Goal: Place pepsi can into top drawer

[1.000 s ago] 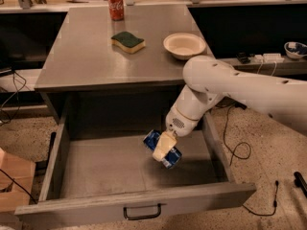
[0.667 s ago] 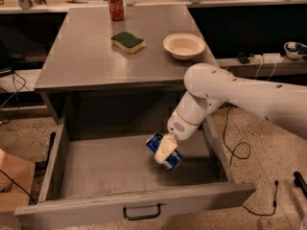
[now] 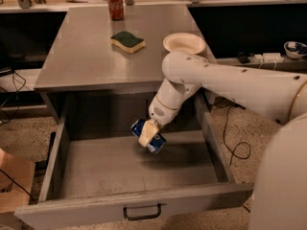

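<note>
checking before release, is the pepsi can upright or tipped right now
Tipped: the pepsi can sits slanted, ends pointing up-left and down-right, being let go by the tool inside the open top drawer.

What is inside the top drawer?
The pincer, opening around the tilted pepsi can, is inside the top drawer. The arm and can cover some of its floor; the strip behind the front panel is hidden too.

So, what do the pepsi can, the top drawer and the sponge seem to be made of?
The pepsi can, being released by the gripper over the drawer floor: thin metal, probably, glossy blue print with a silvery rim. The top drawer: grey wood or laminate board, matte, with dull reflections. The sponge: soft yellow foam under a dark green scouring layer, it seems.
</note>
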You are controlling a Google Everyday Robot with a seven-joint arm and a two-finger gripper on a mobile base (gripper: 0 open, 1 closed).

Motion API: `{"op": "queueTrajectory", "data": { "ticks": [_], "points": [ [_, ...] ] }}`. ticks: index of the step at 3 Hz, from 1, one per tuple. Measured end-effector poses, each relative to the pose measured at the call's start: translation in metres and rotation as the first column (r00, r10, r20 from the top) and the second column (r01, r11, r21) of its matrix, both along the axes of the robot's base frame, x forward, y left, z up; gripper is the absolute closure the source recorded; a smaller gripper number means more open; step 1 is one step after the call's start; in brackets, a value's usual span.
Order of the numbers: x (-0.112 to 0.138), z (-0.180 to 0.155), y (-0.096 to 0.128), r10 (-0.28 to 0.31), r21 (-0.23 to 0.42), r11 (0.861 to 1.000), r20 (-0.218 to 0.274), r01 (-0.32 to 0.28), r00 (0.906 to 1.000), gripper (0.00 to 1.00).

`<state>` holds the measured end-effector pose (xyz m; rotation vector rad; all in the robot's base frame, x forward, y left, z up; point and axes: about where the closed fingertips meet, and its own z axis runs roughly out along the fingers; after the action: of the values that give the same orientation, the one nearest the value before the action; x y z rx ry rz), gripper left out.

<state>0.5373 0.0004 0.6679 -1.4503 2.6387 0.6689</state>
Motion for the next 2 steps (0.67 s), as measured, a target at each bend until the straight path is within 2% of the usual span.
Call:
{"op": "queueTrajectory", "data": {
  "ticks": [1, 2],
  "points": [
    [0.0102, 0.0081, 0.0163, 0.016, 0.011, 1.000, 0.019, -0.016, 0.9997, 0.05],
    [0.0102, 0.0081, 0.0163, 0.016, 0.011, 1.000, 0.019, -0.016, 0.9997, 0.00]
  ]
}}
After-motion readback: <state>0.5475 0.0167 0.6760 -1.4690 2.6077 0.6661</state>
